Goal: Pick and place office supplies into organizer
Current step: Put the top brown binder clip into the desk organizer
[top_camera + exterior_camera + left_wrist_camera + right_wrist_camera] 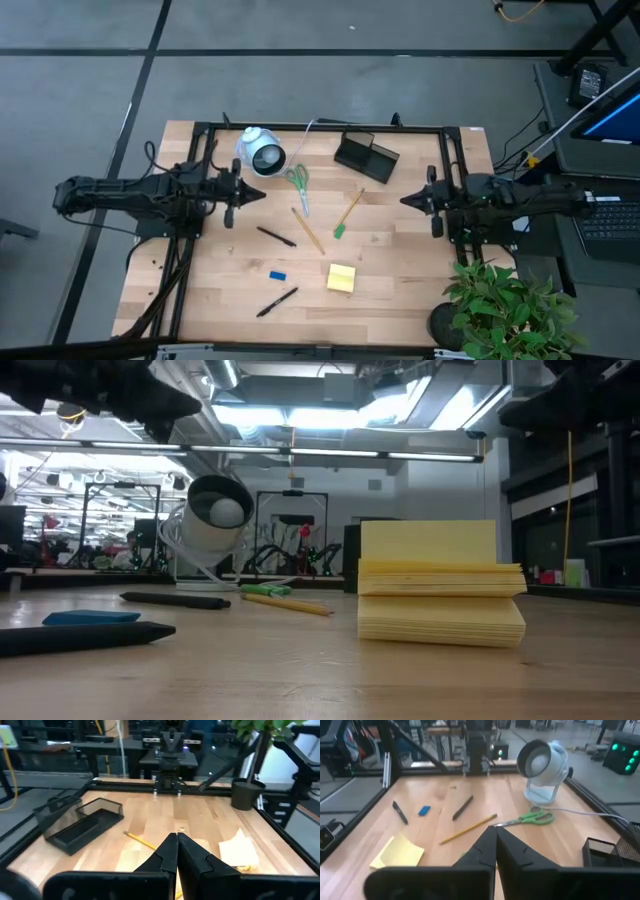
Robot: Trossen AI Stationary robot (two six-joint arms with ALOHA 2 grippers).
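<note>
We see both arms parked at the counter's (390,290) sides, nothing picked yet. The left end effector (262,196) and the right end effector (404,201) both have their fingers pressed together, holding nothing, raised above the wood.

All supplies lie loose between them: scissors (298,184) near the white device (261,151), two pencils (307,229) (348,213) in the middle, two pens (275,236) (277,301), the eraser (277,274) and the sticky pad (341,278) toward the front. The organizer (365,157) sits at the back, just beyond the green-tipped pencil.

Our worries: the pencils and pens lie flat and thin, so fingers coming down may scrape the counter or roll them away. The scissors lie just beside the device and its cable (590,812), which could snag. The pad may fan open if only its top sheets are pinched. The organizer looks light; a careless drop could shove it.
</note>
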